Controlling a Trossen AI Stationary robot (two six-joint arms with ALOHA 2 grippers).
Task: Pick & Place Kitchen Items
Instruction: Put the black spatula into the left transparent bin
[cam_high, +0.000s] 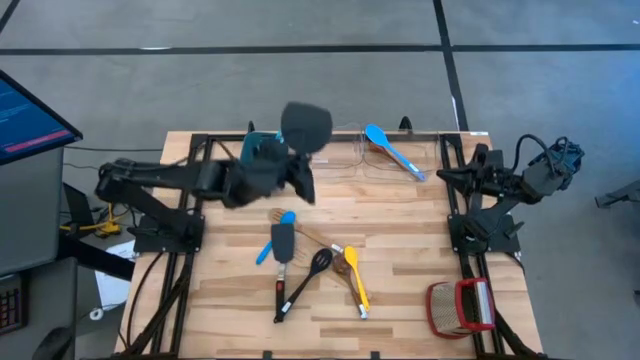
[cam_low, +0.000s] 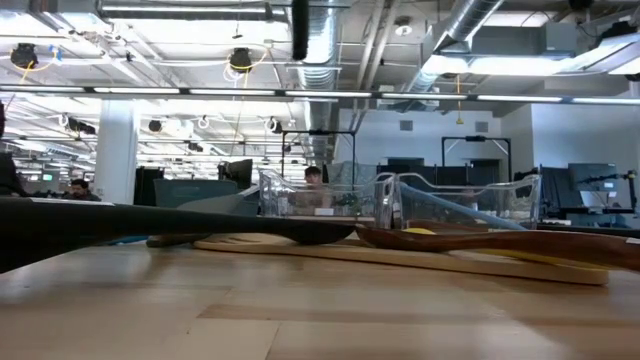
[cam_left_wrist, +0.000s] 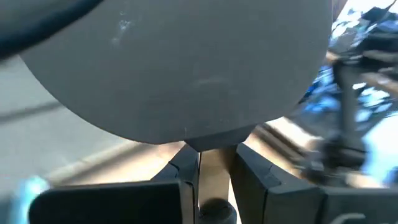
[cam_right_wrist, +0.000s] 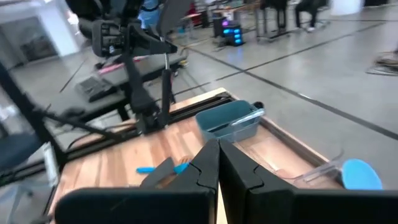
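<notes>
My left gripper (cam_high: 292, 168) is over the table's far middle, shut on a black spatula whose broad blade (cam_high: 305, 125) is raised high and fills the left wrist view (cam_left_wrist: 180, 62). Beneath that arm, the teal bin (cam_high: 262, 143) stands at the far edge, with one utensil in it (cam_right_wrist: 239, 121). A blue spoon (cam_high: 388, 146) lies in the clear containers (cam_high: 350, 152). On the table's middle lie a black spatula (cam_high: 280, 242) with a black-and-red handle, a blue utensil under it, a black slotted spoon (cam_high: 310, 273), a wooden spoon (cam_high: 318, 238) and a yellow spoon (cam_high: 355, 278). My right gripper (cam_high: 443, 175) (cam_right_wrist: 217, 160) waits shut at the right edge. My left gripper (cam_left_wrist: 214, 177) pinches the black spatula between its two fingers (cam_left_wrist: 255, 177) at the neck just below the blade (cam_left_wrist: 210, 148). The blade stands out past the fingertips. The spatula is lifted clear of the table, above the bin and the loose utensils.
A red-and-tan woven basket (cam_high: 460, 305) lies at the near right corner. The low view shows the loose utensils (cam_low: 480, 245) close up and the clear containers (cam_low: 400, 200) behind them. A monitor (cam_high: 25, 115) stands off the table's left. Bare wood shows along the near edge (cam_high: 220, 320).
</notes>
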